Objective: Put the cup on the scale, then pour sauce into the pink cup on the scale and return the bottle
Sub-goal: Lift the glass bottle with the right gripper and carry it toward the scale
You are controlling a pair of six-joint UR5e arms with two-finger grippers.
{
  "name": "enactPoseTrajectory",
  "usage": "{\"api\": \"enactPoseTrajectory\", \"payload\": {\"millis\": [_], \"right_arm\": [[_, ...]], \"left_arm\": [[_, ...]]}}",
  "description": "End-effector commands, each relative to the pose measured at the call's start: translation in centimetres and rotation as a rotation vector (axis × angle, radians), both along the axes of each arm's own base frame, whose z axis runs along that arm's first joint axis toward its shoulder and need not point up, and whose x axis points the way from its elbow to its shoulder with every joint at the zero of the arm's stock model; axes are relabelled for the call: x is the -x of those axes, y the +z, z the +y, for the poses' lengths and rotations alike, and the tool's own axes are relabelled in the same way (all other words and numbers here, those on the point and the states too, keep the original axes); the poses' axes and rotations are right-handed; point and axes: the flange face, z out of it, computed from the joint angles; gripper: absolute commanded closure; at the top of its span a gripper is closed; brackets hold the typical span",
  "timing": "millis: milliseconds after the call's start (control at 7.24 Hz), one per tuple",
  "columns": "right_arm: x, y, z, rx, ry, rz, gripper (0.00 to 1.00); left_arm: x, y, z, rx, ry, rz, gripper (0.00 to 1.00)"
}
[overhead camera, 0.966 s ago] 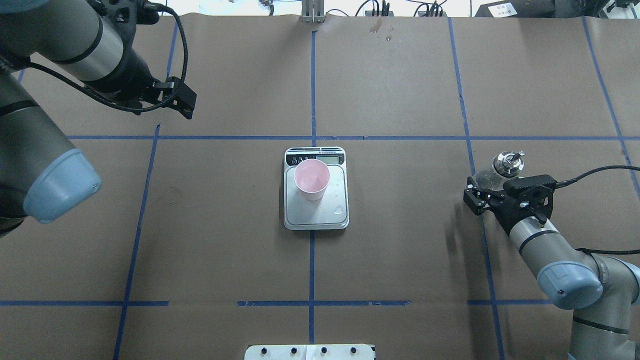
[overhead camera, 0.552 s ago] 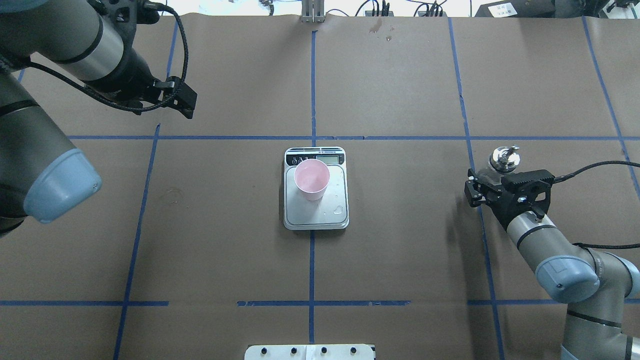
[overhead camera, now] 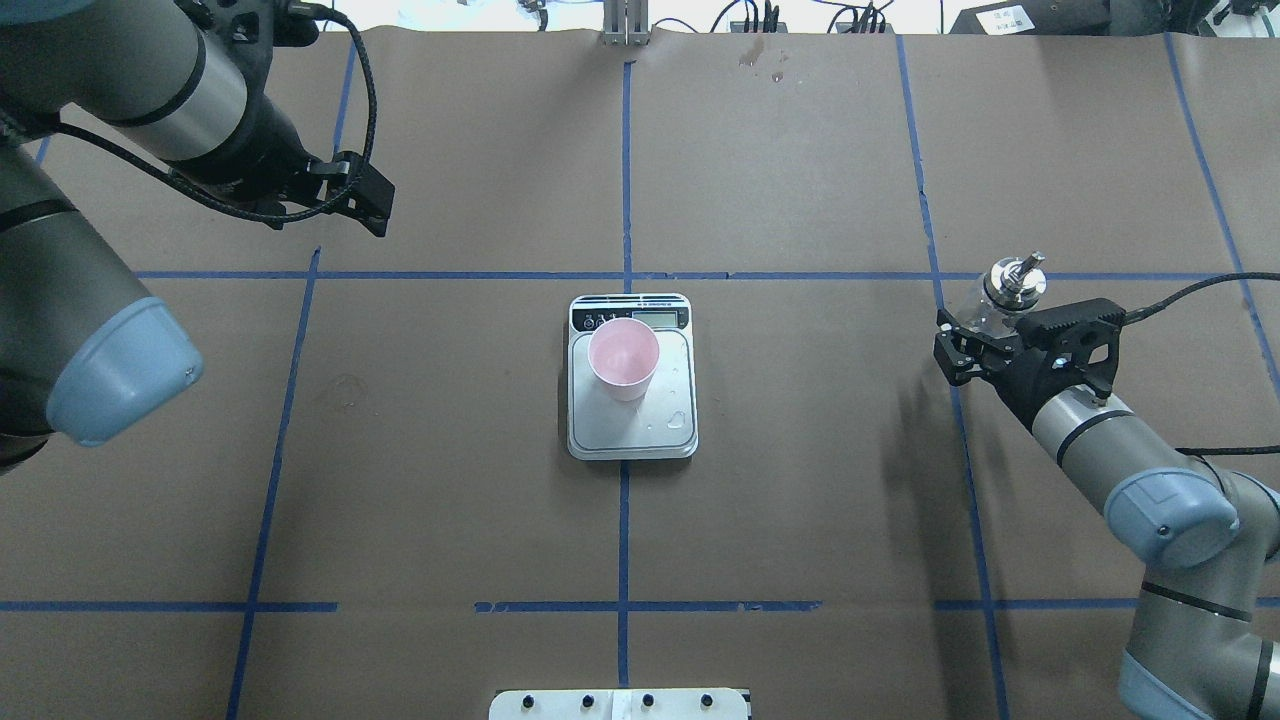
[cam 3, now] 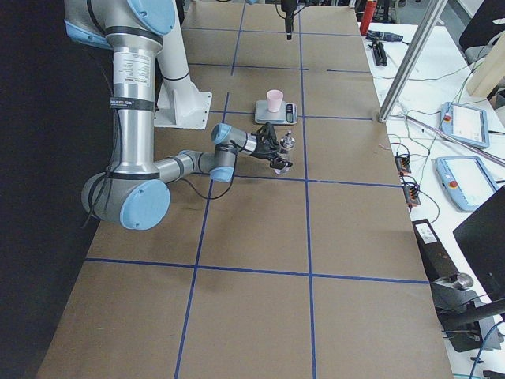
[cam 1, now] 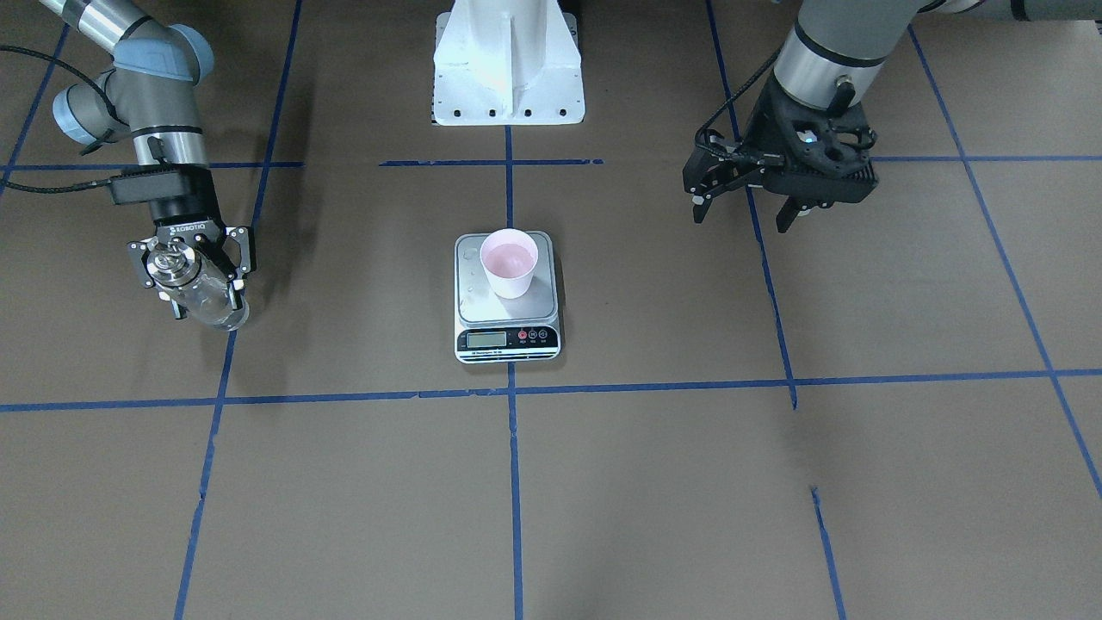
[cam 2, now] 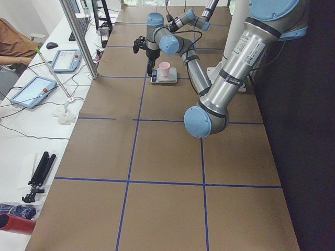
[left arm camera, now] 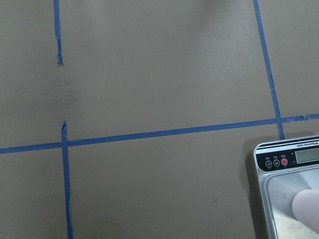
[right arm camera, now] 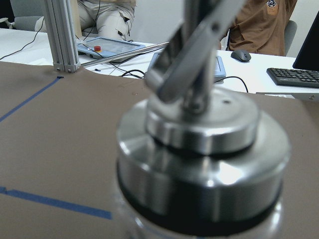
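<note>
The pink cup [overhead camera: 623,355] stands upright near the middle of the scale [overhead camera: 630,428]; it also shows in the front view [cam 1: 509,258]. My right gripper [overhead camera: 985,332] is shut on the clear bottle [overhead camera: 1003,292] with the silver pourer cap, held roughly upright far to the right of the scale, low over the table. I cannot tell whether its base touches the paper. The cap [right arm camera: 204,149] fills the right wrist view. My left gripper [cam 1: 742,215] is open and empty, held high at the far left, away from the scale [cam 1: 482,301].
Brown paper with blue tape lines covers the table. A few water drops [overhead camera: 680,418] lie on the scale platform. The white robot base [cam 1: 508,60] stands on the near side of the scale. Operators, tablets and a keyboard [right arm camera: 294,77] sit beyond the far edge.
My right gripper has carried the bottle a little farther from the robot and slightly right. The left arm, the cup and the scale have not moved.
</note>
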Motion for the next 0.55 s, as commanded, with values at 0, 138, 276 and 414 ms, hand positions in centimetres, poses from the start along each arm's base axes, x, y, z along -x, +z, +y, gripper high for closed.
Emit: {"api": "enactPoseTrajectory", "payload": {"millis": [0, 138, 276, 414], "right_arm": [[-0.4, -4.6, -1.7, -0.017, 0.045, 0.051, 1.00], [1.4, -7.0, -2.8, -0.042, 0.064, 0.140, 1.00], [2.4, -8.7, -3.3, -0.053, 0.055, 0.163, 1.00], [3.1, -10.2, -3.8, -0.089, 0.039, 0.257, 1.00]], "left_arm": [[0.2, -0.1, 0.1, -0.004, -0.001, 0.003, 0.00], [0.8, 0.0, -0.2, -0.013, -0.005, 0.001, 0.00], [1.8, 0.2, -0.9, -0.029, -0.016, -0.008, 0.00], [3.7, 1.6, -1.7, -0.070, 0.008, -0.034, 0.00]]}}
